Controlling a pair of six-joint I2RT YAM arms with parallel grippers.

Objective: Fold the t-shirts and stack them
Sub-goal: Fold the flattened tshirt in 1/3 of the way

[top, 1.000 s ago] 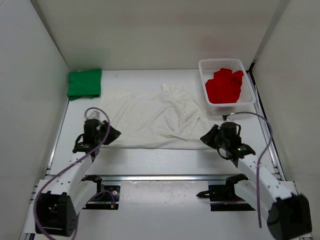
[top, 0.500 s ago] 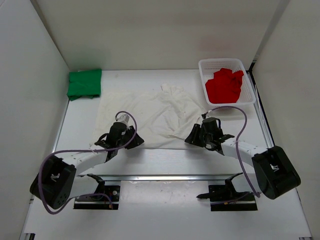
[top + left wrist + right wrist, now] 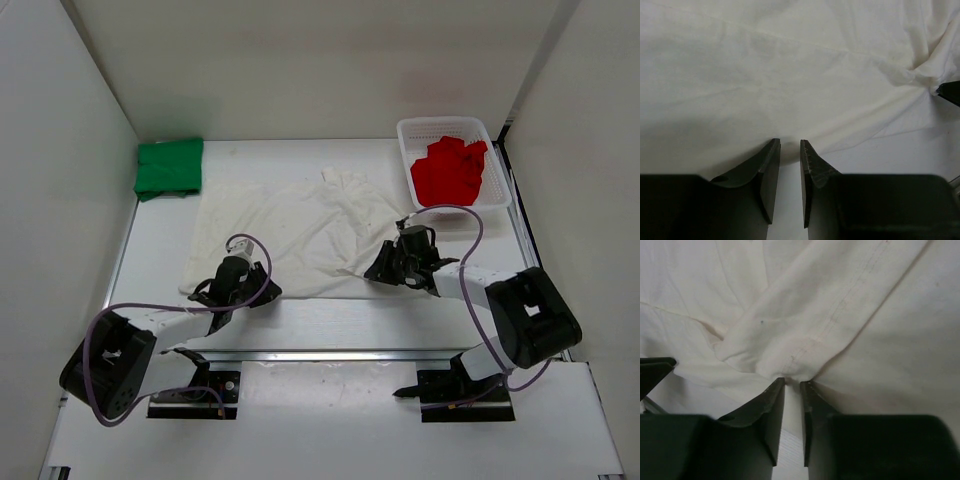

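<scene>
The white t-shirt (image 3: 300,235) lies spread flat in the middle of the table. My left gripper (image 3: 255,288) is low at its near hem, left of centre. In the left wrist view the jaws (image 3: 790,145) stand nearly together with the hem (image 3: 790,100) between their tips. My right gripper (image 3: 385,268) is at a bunched fold near the hem's right end. Its jaws (image 3: 792,382) are closing on the seamed fold (image 3: 790,340). The green t-shirt (image 3: 169,167) lies folded at the far left. The red t-shirt (image 3: 448,170) lies crumpled in the basket.
The white mesh basket (image 3: 440,123) stands at the far right corner. White walls close in the left, far and right sides. A metal rail (image 3: 320,354) runs along the near edge by the arm bases. My right gripper's tip shows at the edge of the left wrist view (image 3: 950,92).
Both arms have swung inward from the table's sides and dropped to the white t-shirt's near hem. The shirt lies as before.
</scene>
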